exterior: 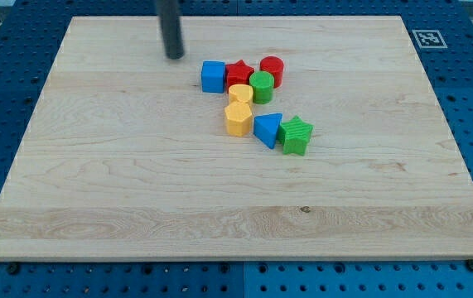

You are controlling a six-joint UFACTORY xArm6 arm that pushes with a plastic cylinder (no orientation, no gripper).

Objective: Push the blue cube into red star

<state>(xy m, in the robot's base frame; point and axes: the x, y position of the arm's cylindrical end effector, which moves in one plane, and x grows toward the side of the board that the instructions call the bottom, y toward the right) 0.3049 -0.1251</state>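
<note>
Direction decides this push: the blue cube (213, 76) lies to the view's right of my tip (174, 56) and a little toward the view's bottom, near but not touching, and the red star (238, 74) sits just past it on that same line, seemingly pressed against the cube's far side. My tip is a bare rod with nothing to open or close, standing free on the wooden board (120, 190). By my reading, a rightward, slightly downward sweep would drive cube into star.
</note>
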